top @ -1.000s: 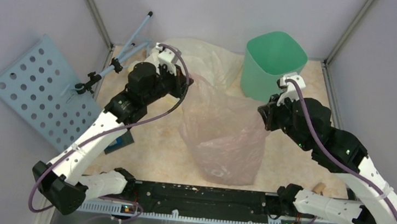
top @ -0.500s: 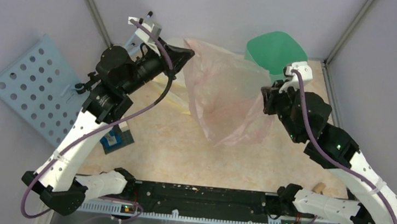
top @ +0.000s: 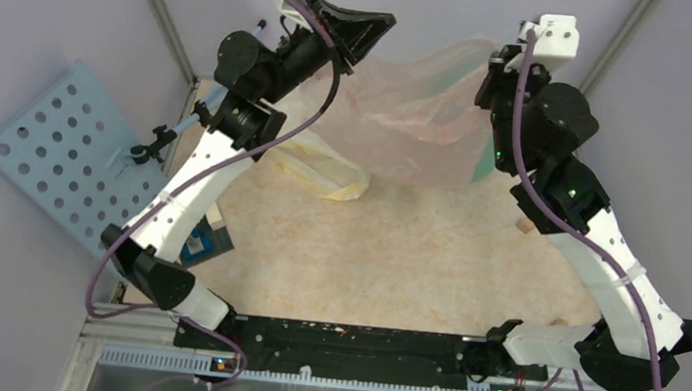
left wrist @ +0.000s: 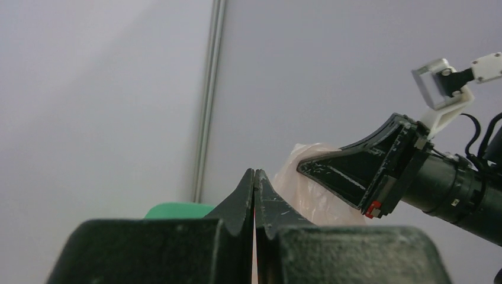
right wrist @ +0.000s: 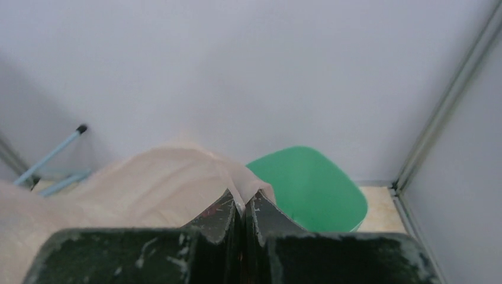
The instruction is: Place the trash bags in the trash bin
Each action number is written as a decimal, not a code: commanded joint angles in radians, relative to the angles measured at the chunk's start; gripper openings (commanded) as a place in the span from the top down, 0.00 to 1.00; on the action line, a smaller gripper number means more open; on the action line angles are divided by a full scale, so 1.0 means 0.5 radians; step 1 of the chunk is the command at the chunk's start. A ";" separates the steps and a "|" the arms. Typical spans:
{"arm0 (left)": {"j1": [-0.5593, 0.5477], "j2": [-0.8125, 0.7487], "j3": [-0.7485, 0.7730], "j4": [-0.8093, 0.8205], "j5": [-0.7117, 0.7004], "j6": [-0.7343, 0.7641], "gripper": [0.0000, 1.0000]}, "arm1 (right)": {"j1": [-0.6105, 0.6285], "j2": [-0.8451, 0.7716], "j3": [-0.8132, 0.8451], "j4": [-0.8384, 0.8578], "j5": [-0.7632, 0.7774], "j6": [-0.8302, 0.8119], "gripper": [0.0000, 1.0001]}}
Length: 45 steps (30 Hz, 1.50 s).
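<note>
The left pincer (left wrist: 254,175) is shut and empty, and the right pincer (right wrist: 240,202) is clenched on the thin translucent pale-pink plastic bag (top: 407,115). It trails aloft from the right pincer alone at the far side, veiling the mint-green plastic wastebasket (right wrist: 308,183). Centre its sagging belly over the rim, then lower it.
</note>
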<state>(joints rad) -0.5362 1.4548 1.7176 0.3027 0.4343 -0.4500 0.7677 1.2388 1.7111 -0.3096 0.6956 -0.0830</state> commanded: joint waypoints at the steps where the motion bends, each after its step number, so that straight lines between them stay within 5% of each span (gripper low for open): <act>1: 0.011 0.219 0.293 0.462 0.114 -0.279 1.00 | -0.071 -0.008 0.112 0.673 0.244 -0.433 1.00; 6: 0.011 0.571 0.643 0.553 0.123 -0.400 1.00 | -0.188 0.096 0.303 0.987 0.254 -0.789 1.00; 13: 0.008 1.027 1.113 0.631 0.088 -0.551 1.00 | -0.429 0.412 0.727 0.851 0.209 -0.897 1.00; 21: 0.011 1.144 1.097 0.604 0.015 -0.483 0.98 | -0.581 0.524 0.858 0.730 -0.050 -0.741 1.00; 23: 0.011 1.105 0.968 0.581 0.019 -0.470 0.77 | -0.581 0.549 0.884 0.720 -0.063 -0.763 1.00; 25: 0.011 1.075 0.793 0.626 0.061 -0.448 0.40 | -0.581 0.550 0.874 0.711 -0.067 -0.787 1.00; 29: 0.011 1.125 0.693 0.574 0.197 -0.356 0.04 | -0.581 0.420 0.715 0.712 -0.149 -0.749 1.00; 45: 0.040 0.796 0.301 0.488 -0.039 0.073 0.02 | -0.581 -0.022 0.341 0.557 -0.757 -0.434 1.00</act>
<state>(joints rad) -0.5240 1.9915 1.9064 0.5049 0.4808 -0.4980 0.4858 1.2228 1.8870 -0.0074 0.3885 -0.3428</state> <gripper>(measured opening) 0.986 0.004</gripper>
